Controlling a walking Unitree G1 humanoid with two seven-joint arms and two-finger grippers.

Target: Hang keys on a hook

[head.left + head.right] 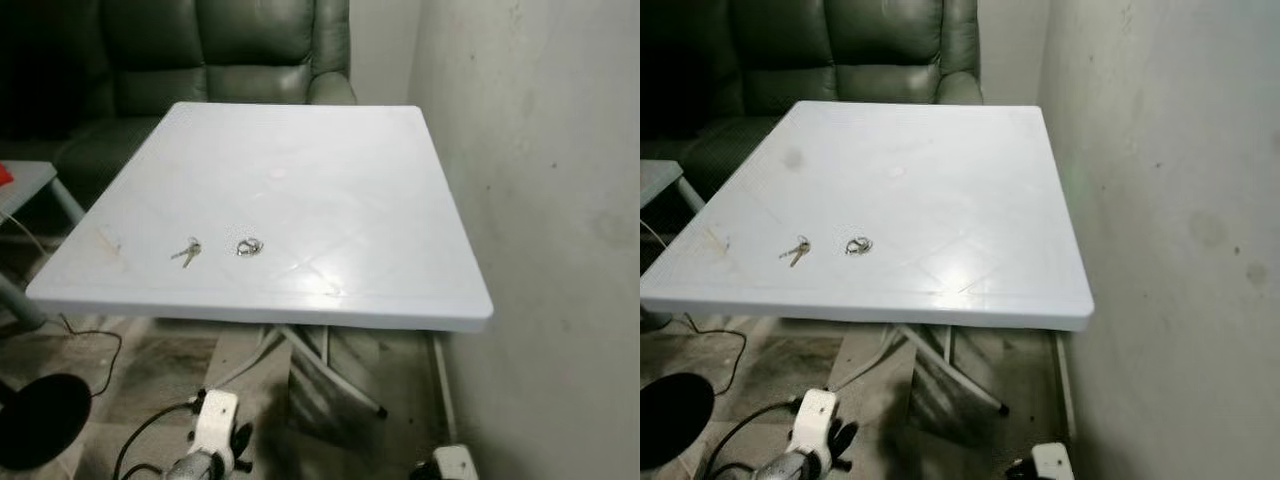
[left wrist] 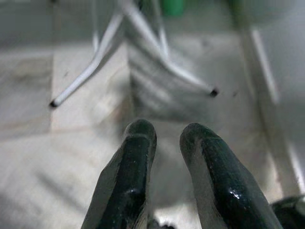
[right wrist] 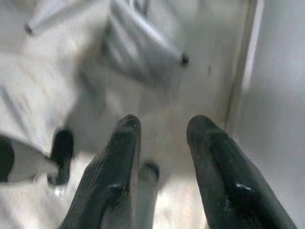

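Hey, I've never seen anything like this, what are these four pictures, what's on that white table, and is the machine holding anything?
These come from a walking humanoid robot. Two pictures are from its head camera, looking down at a white table beside a wall, with a dark green sofa behind. Near the table's front edge lie a small bunch of keys and, just beside it, a metal key ring. The other two pictures come from wrist cameras looking along each gripper's two black fingers. The left gripper and right gripper both hang low over the floor, fingers apart, holding nothing.
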